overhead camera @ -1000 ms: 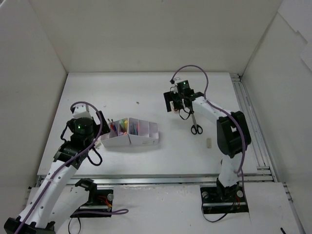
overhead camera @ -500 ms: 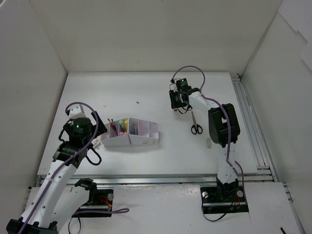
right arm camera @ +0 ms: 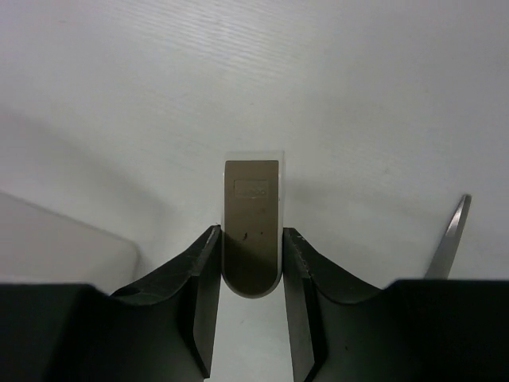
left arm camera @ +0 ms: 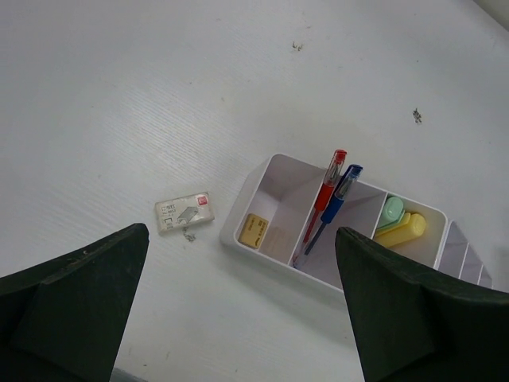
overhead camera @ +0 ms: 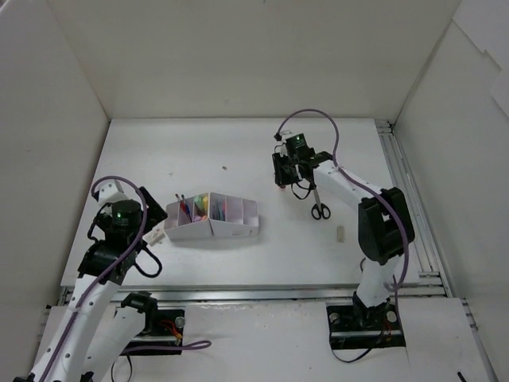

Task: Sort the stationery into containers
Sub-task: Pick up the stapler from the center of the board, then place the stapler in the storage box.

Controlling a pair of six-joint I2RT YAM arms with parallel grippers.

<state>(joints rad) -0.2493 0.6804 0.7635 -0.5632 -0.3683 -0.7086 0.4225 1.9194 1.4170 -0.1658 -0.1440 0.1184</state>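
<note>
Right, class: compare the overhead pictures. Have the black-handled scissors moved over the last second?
No. The scissors lie in the same spot, their handles just up-left of the small pale eraser and well right of the white organizer.

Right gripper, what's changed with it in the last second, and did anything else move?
The right gripper closed its jaws on a small tan eraser. The left arm drew back toward the near left, with the left gripper staying open. The scissors, the organizer and the loose eraser beside the scissors stayed put.
</note>
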